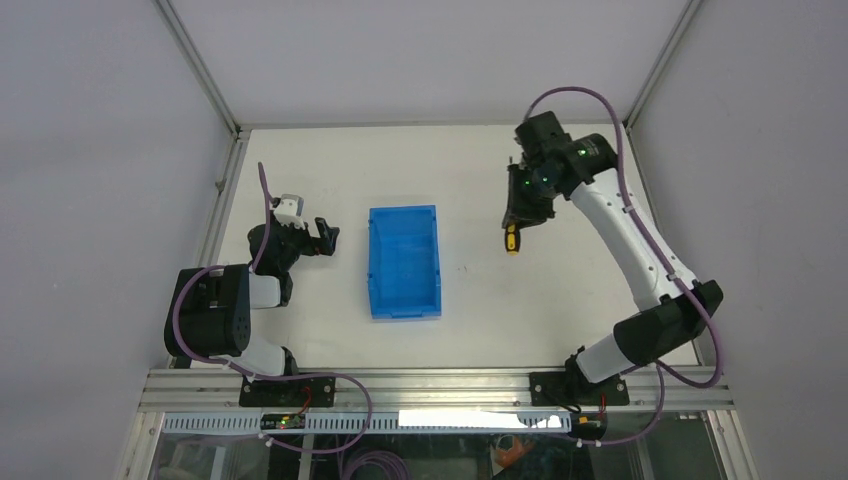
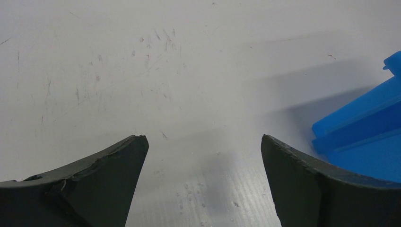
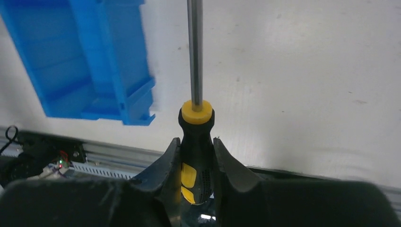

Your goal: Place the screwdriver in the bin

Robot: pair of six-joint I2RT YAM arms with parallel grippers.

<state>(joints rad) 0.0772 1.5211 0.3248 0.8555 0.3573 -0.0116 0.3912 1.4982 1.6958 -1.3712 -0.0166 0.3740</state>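
The blue bin point(image 1: 404, 260) stands on the white table at centre-left; it also shows in the right wrist view point(image 3: 85, 56) and at the right edge of the left wrist view point(image 2: 369, 137). My right gripper point(image 1: 516, 228) is shut on the screwdriver point(image 3: 196, 137), clamping its yellow-and-black handle, and holds it above the table to the right of the bin. The thin metal shaft points away from the fingers, and the handle end shows in the top view point(image 1: 512, 240). My left gripper point(image 2: 203, 146) is open and empty, low over bare table left of the bin.
The aluminium frame rail point(image 1: 440, 385) runs along the near table edge. Grey enclosure walls and posts point(image 1: 200, 70) bound the table on the left, back and right.
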